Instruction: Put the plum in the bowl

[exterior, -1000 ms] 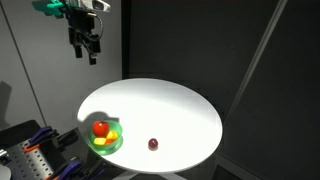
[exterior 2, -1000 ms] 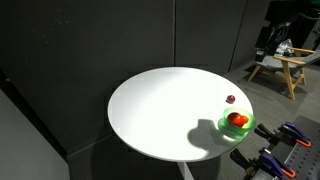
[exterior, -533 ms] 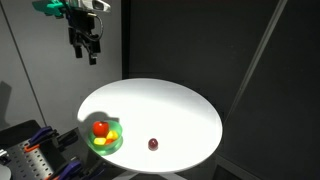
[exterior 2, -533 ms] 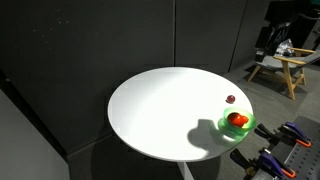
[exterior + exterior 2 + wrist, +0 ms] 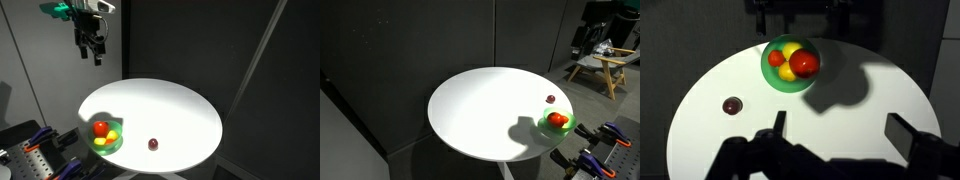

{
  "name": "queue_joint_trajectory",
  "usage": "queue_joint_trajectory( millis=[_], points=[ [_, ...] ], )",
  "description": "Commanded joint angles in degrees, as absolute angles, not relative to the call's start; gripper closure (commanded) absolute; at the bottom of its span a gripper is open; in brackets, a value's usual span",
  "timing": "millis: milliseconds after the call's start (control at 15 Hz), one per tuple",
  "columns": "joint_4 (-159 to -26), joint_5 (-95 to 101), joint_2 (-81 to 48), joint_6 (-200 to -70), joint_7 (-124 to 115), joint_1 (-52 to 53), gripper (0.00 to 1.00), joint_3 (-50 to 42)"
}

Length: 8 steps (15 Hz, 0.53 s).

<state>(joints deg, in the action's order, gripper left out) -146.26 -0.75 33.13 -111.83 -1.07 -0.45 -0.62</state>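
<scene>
The plum (image 5: 153, 144) is a small dark reddish-purple fruit lying alone on the round white table (image 5: 170, 110). It also shows in an exterior view (image 5: 550, 99) and in the wrist view (image 5: 733, 105). The green bowl (image 5: 104, 141) sits near the table's edge and holds a red-orange fruit (image 5: 100, 128) and yellow pieces. The bowl shows in the wrist view (image 5: 790, 80) and in an exterior view (image 5: 559, 130). My gripper (image 5: 91, 47) hangs high above the table, open and empty; its fingers (image 5: 840, 130) frame bare tabletop in the wrist view.
Dark wall panels surround the table. A rack with tools (image 5: 35, 155) stands beside the table near the bowl. A wooden chair (image 5: 603, 70) stands behind.
The gripper has shifted slightly sideways, high above the table. The plum and bowl have not moved.
</scene>
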Motion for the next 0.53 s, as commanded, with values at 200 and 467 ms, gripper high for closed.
queue_joint_trajectory(
  millis=[200,467],
  points=[
    [-142.26,-0.55,26.93,-116.34,1.45,-2.37,0.00,-3.59],
    [-140.89,0.38,22.22,-119.86,4.56,-3.45,0.00,-5.67]
  ],
)
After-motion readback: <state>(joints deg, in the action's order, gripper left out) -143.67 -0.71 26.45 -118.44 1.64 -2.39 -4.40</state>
